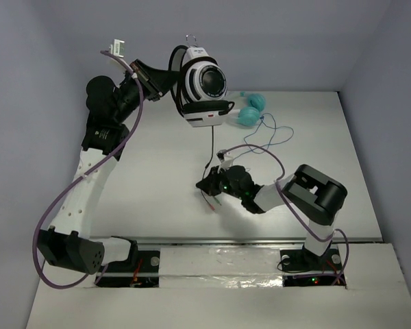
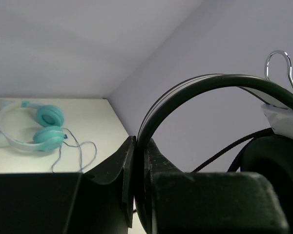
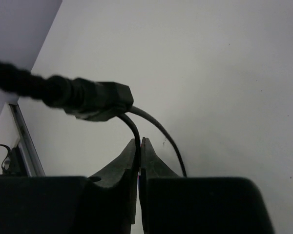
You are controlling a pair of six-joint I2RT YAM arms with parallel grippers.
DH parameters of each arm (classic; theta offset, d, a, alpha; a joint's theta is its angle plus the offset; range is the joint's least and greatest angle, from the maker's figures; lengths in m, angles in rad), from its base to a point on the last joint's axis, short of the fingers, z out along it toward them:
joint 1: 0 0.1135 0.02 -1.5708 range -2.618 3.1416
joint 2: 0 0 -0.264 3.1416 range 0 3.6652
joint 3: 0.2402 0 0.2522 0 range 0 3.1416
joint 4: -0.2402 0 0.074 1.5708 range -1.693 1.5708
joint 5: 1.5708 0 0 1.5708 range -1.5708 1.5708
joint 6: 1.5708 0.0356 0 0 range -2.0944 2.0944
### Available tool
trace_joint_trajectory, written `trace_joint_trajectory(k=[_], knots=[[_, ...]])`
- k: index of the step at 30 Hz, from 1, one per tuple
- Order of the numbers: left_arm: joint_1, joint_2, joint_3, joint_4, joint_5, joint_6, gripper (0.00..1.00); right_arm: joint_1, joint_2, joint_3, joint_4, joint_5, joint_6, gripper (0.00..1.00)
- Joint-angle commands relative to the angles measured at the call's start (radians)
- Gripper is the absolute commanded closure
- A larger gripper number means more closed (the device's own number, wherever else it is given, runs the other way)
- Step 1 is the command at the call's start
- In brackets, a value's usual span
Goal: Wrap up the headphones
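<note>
Now, top view: headphones (image 1: 204, 86) hang above the table (image 1: 151, 185) at 12 o'clock, headband (image 1: 172, 72) clamped in left fingers (image 1: 159, 86); cable (image 1: 212, 140) drops toward 6 o'clock, to right fingers (image 1: 207, 184). L wrist: left fingers (image 2: 119, 168) shut on the headband (image 2: 185, 90). R wrist: right fingers (image 3: 122, 165) pinch the cable (image 3: 133, 130).

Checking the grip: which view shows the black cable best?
Right wrist: the cable sits pinched in the right hand. Top external shows it hanging from the headphones; left wrist, only a stretch near the earcup.
</note>
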Motion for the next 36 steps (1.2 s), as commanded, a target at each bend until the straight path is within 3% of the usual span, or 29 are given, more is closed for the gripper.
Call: trace_joint_trajectory(k=[1,9,12,18,20,24,28,31,36], knots=[[0.006,-0.012,0.083,0.018,-0.155,0.004,1.00,0.059,-0.006,0.024,0.004,0.006,0.002,0.97],[0.006,0.090,0.146,-0.061,-0.622,0.094,1.00,0.397,-0.151,0.044,-0.386,0.179,-0.005,1.00],[0.006,0.131,0.157,-0.088,-0.774,0.161,1.00,0.471,-0.216,0.078,-0.551,0.234,0.005,1.00],[-0.099,0.156,0.004,-0.078,-1.040,0.334,1.00,0.609,-0.308,0.240,-0.871,0.337,-0.034,1.00],[-0.142,0.163,-0.061,-0.068,-1.125,0.384,1.00,0.648,-0.374,0.334,-1.055,0.410,-0.056,1.00],[-0.202,0.222,-0.179,-0.069,-1.183,0.395,1.00,0.648,-0.506,0.444,-1.278,0.480,-0.079,1.00],[-0.306,0.249,-0.240,-0.071,-1.252,0.454,1.00,0.648,-0.595,0.565,-1.511,0.662,-0.129,1.00],[-0.374,0.222,-0.291,-0.097,-1.254,0.440,1.00,0.626,-0.636,0.638,-1.551,0.778,-0.197,1.00],[-0.471,0.144,-0.415,-0.138,-1.191,0.411,1.00,0.487,-0.697,0.632,-1.493,0.820,-0.304,1.00]])
